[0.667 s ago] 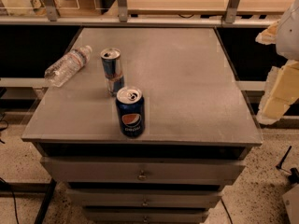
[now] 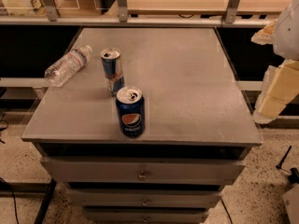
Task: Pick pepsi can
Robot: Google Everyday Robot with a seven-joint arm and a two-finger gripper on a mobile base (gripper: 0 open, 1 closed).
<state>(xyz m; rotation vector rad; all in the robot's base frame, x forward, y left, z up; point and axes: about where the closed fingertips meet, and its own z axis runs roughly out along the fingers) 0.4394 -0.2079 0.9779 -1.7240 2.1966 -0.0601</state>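
The pepsi can [image 2: 130, 111] is dark navy blue with a red-white-blue globe logo and an opened silver top. It stands upright near the front edge of the grey cabinet top [image 2: 187, 87], left of centre. My gripper [image 2: 276, 90] shows as pale cream and white parts at the right edge of the camera view. It is off the cabinet's right side, far right of the can and apart from it.
A slimmer blue-and-silver can [image 2: 112, 71] stands upright just behind the pepsi can. A clear plastic water bottle [image 2: 67, 66] lies on its side at the left edge. The cabinet has drawers [image 2: 140, 171] below. A wooden shelf with metal posts [image 2: 187, 3] runs behind.
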